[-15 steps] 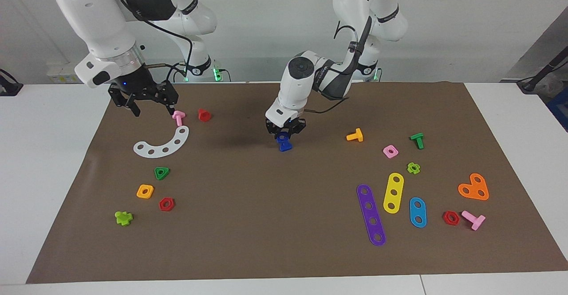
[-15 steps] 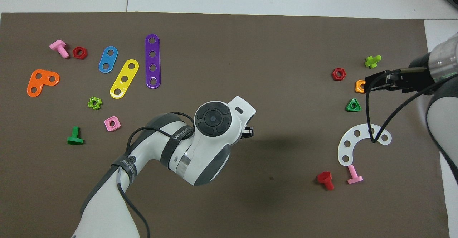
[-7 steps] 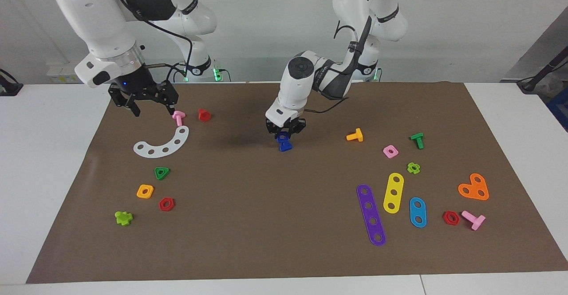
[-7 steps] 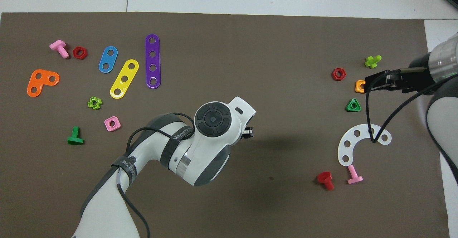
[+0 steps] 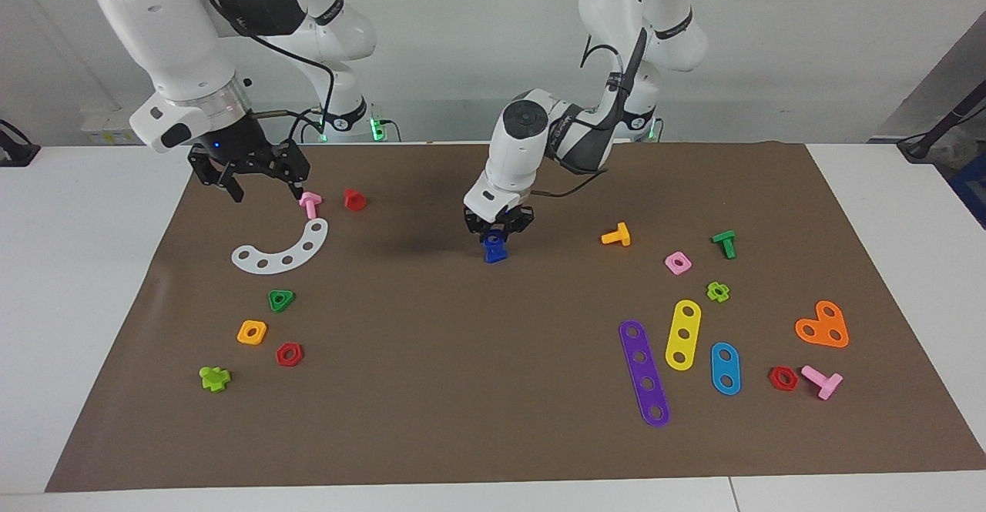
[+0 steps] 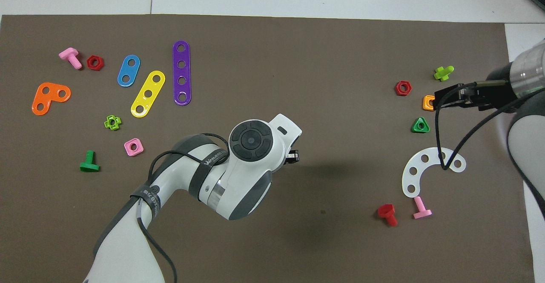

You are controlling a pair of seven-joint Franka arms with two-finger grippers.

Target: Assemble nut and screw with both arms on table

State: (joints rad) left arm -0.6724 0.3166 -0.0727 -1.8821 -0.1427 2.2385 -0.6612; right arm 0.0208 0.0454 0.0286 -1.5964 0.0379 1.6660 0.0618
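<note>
Fingers of the left gripper (image 5: 498,232) pinch the nut (image 5: 493,239), seemingly already on the screw (image 5: 495,253) standing mid-mat. Tightening may remain, while the right gripper (image 5: 266,187) waits spread wide over the white curved strip (image 5: 282,250).

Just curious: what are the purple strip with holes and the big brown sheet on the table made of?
The purple strip looks like smooth, glossy moulded plastic: even bright colour, clean round holes. The brown sheet looks matte, perhaps paper or thin felt; it lies flat without shine.
</note>
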